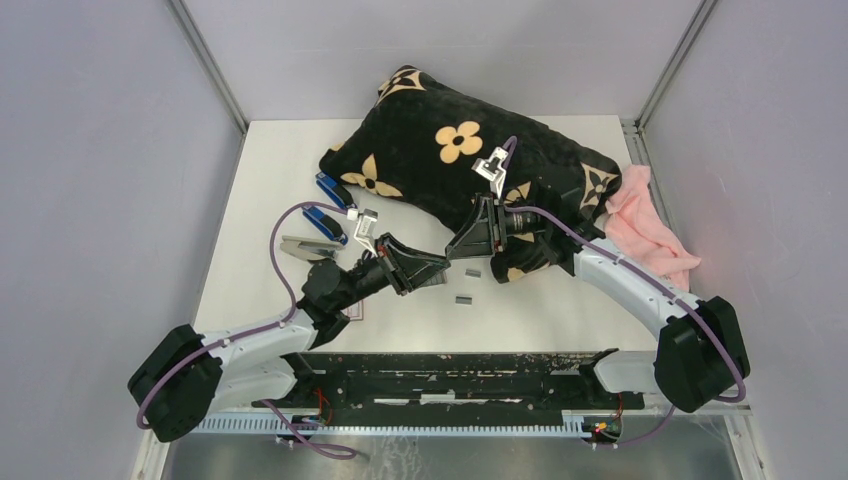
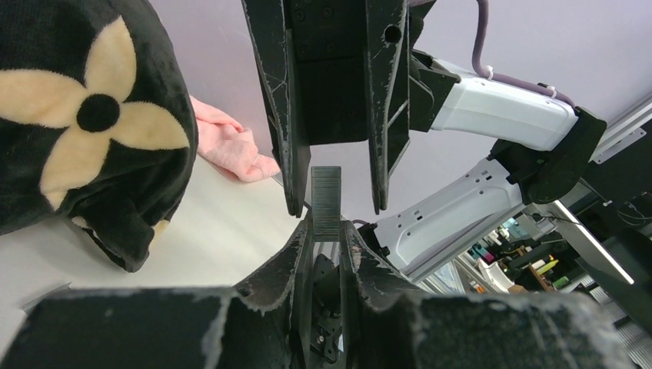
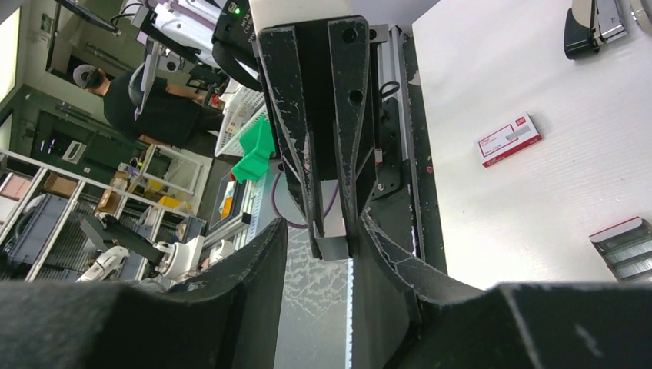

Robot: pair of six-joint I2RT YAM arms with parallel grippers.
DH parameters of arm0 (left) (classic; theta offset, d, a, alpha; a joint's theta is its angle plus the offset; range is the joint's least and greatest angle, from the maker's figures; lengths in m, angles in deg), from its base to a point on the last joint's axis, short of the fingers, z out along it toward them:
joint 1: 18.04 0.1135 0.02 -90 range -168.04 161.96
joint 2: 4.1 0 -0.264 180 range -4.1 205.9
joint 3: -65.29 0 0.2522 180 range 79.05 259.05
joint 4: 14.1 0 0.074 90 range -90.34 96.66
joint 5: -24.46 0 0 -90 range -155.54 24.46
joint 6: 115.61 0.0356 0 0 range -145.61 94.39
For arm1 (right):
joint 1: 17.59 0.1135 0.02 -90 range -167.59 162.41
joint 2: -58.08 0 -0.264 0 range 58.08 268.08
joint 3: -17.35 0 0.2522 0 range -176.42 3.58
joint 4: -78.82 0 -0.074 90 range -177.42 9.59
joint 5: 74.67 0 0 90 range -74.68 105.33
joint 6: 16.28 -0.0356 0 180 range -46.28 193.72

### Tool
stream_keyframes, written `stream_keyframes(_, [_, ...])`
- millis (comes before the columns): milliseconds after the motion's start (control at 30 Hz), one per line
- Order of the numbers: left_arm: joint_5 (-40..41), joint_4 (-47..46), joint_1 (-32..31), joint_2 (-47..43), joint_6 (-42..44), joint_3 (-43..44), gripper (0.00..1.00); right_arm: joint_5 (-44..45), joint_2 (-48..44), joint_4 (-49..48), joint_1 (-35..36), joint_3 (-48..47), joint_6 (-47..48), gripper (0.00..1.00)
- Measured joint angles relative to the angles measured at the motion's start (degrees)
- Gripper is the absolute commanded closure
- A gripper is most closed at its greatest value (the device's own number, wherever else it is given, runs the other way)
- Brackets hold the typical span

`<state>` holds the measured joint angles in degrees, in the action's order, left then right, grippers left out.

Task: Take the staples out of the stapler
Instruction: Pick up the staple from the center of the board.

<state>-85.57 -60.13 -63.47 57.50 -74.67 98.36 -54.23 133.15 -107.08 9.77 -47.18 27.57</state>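
Work surface: white table (image 1: 260,180), walled on three sides.

Largest item: a black cushion with cream flower motifs (image 1: 450,165), lying across the far half of the table. A pink cloth (image 1: 655,225) lies bunched against its right end.

Left gripper (image 2: 326,231): over mid-table, in front of the cushion. Its jaws are clamped on the lower end of the held staple strip (image 2: 326,201), which stands up from between the fingertips.

Right gripper (image 3: 323,231): meets the left one tip to tip. Its jaws are apart, one finger on either side of the upper part of the same strip. The left wrist view shows a gap on both sides, so there is no contact.

Staplers: two blue staplers (image 1: 332,205) lie side by side at the cushion's left end. The grey stapler (image 1: 303,247) lies just in front of them, splayed apart, near the left arm.

Small items: a white-and-red box (image 3: 509,139) lies flat on the table, seen in the right wrist view. Two loose staple strips (image 1: 466,285) rest on the bare table just below the grippers, apart from each other and well clear of the grey stapler.
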Motion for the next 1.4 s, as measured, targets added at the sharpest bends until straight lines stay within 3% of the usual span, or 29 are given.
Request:
stream_keyframes(1100, [-1.05, 0.04, 0.11, -0.70, -0.13, -1.07, 0.83, -0.11, 0.00, 4.48, -0.63, -0.55, 4.11, 0.61])
stream_keyframes(1400, [-1.31, 0.04, 0.11, -0.70, -0.15, -1.07, 0.83, -0.17, 0.00, 5.75, -0.48, -0.68, 5.77, 0.70])
